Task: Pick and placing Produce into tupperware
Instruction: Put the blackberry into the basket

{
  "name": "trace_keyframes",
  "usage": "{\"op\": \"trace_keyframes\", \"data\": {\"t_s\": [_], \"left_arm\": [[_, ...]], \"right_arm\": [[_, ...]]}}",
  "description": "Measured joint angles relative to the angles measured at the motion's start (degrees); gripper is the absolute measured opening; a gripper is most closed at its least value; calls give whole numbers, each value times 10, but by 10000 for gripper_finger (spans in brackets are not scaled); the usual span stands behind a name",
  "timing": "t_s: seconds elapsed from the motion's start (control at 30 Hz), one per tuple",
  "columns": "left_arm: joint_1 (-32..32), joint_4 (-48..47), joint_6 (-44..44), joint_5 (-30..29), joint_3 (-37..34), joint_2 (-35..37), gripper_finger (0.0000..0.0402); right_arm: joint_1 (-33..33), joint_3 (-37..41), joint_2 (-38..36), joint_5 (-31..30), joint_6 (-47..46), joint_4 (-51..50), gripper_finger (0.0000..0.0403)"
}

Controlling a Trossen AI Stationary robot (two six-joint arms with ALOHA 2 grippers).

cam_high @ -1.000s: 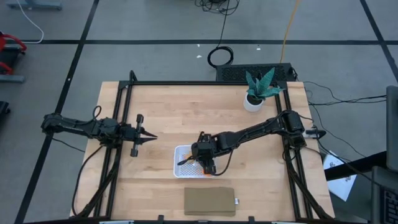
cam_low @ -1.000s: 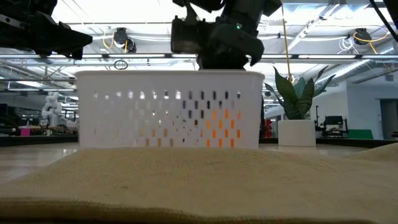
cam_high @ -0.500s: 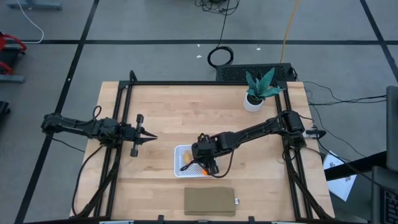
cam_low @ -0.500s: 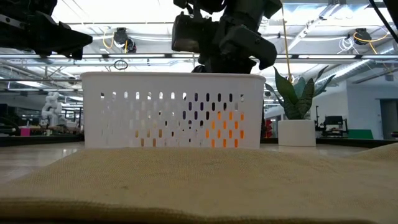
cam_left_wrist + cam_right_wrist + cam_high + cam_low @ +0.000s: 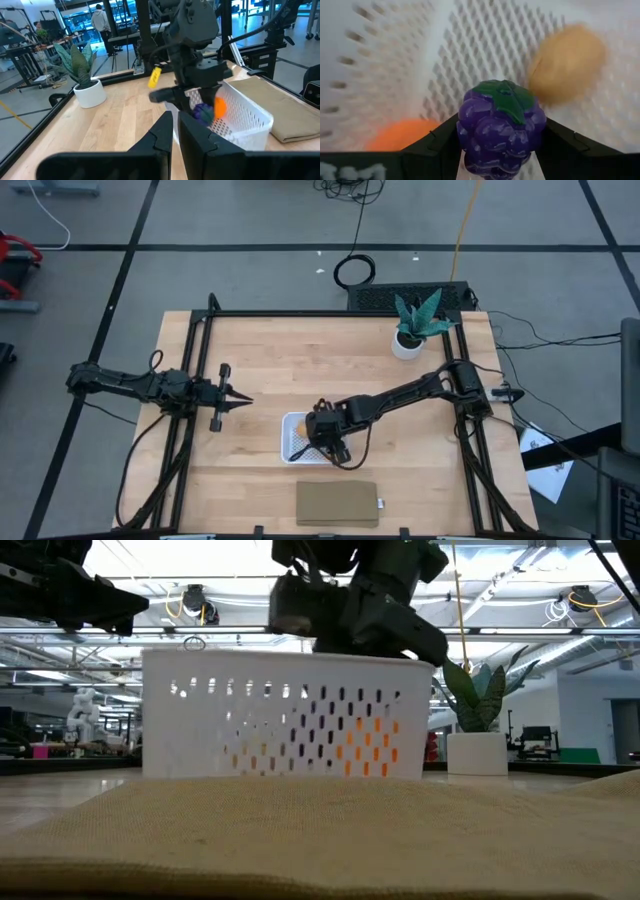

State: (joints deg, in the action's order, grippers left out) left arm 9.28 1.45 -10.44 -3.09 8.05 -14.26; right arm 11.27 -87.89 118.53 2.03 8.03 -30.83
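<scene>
The white perforated tupperware point(image 5: 290, 425) stands on the table's near middle; it also shows in the low view point(image 5: 260, 710) and the left wrist view point(image 5: 245, 117). My right gripper point(image 5: 322, 434) reaches into it, shut on the dark purple grape bunch point(image 5: 500, 125). The orange piece point(image 5: 402, 132) and the tan piece point(image 5: 567, 62) lie on the mesh floor point(image 5: 485, 45) beneath. My left gripper point(image 5: 240, 402) is shut and empty, hovering left of the tupperware. My right gripper pinches the grape bunch by its two opposite sides point(image 5: 466, 131) between its two fingers point(image 5: 437, 145). The green leaf faces the wrist camera. The fingers come from above, slanting in from the table's right. The bunch is clear of the mesh floor.
A flat brown pad point(image 5: 337, 503) lies near the table's near edge, in front of the tupperware. A potted green plant point(image 5: 415, 320) stands at the far right. A black frame rail point(image 5: 300, 313) runs round the table. People stand in the room beyond point(image 5: 102, 20).
My right gripper has gone down a little into the tupperware, keeping hold of the grape bunch. The tupperware has shifted and turned slightly in the low view.
</scene>
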Motion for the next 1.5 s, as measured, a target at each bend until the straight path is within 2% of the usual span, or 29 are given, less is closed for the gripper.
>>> {"op": "trace_keyframes", "data": {"t_s": [1.5], "left_arm": [[0,0,-1,0,0,0,31]], "right_arm": [[-3,2,6,-3,-17,6,196]]}}
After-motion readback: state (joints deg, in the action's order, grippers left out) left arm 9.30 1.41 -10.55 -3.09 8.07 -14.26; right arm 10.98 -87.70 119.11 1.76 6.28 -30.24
